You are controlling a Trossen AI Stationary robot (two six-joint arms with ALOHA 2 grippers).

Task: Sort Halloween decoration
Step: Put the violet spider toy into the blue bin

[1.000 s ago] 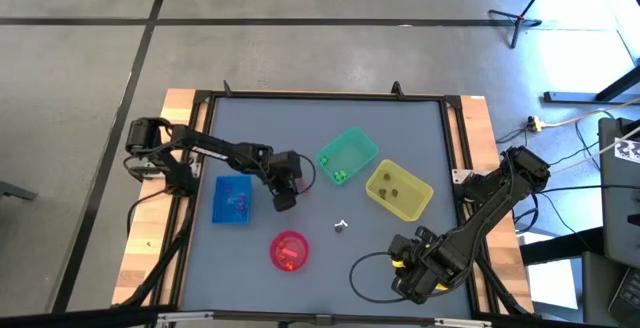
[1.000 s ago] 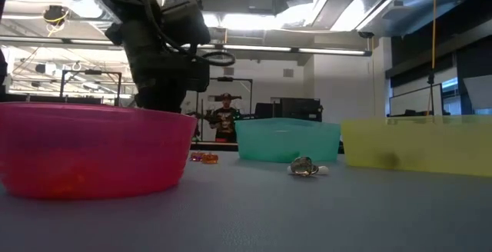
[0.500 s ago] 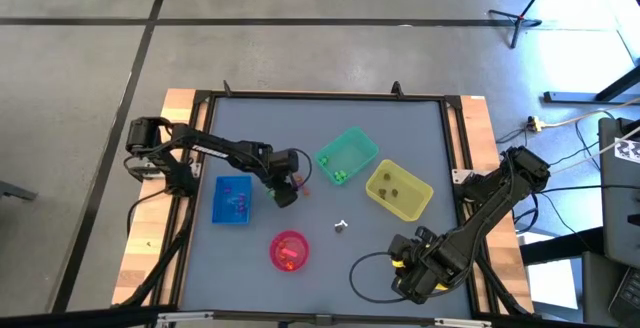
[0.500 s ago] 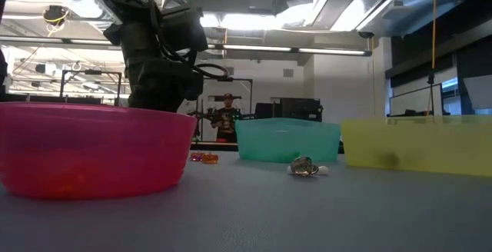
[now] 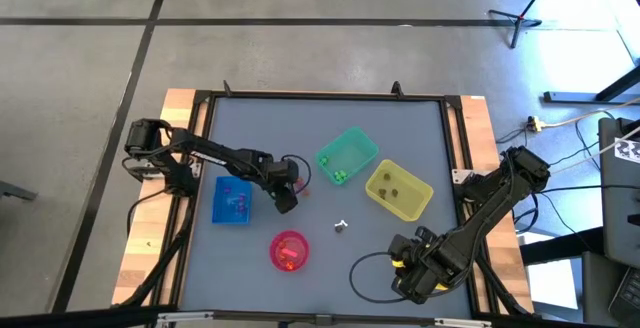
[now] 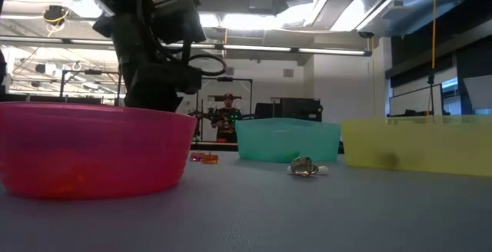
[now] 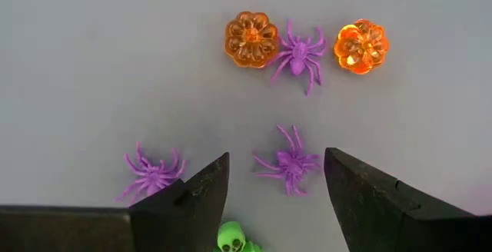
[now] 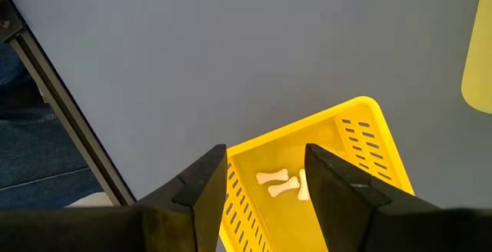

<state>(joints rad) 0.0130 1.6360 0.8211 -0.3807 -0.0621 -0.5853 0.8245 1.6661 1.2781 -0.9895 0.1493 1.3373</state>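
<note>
While my left gripper (image 7: pixel 277 187) hangs open and empty over a purple spider (image 7: pixel 290 161), I'd call the sort about half done: bones (image 8: pixel 278 183) already lie in a yellow bin (image 8: pixel 361 133). Loose at its 12 o'clock are two pumpkins (image 7: pixel 251 39) and another spider (image 7: pixel 298 53); a green skull (image 7: pixel 232 238) sits at 6. My right gripper (image 8: pixel 265 179) waits open, holding nothing.

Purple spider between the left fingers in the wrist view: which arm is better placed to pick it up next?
Left. The left gripper hangs open right over the purple spider, fingers either side. The right gripper waits at the table's near right corner, far from the loose trinkets.
</note>
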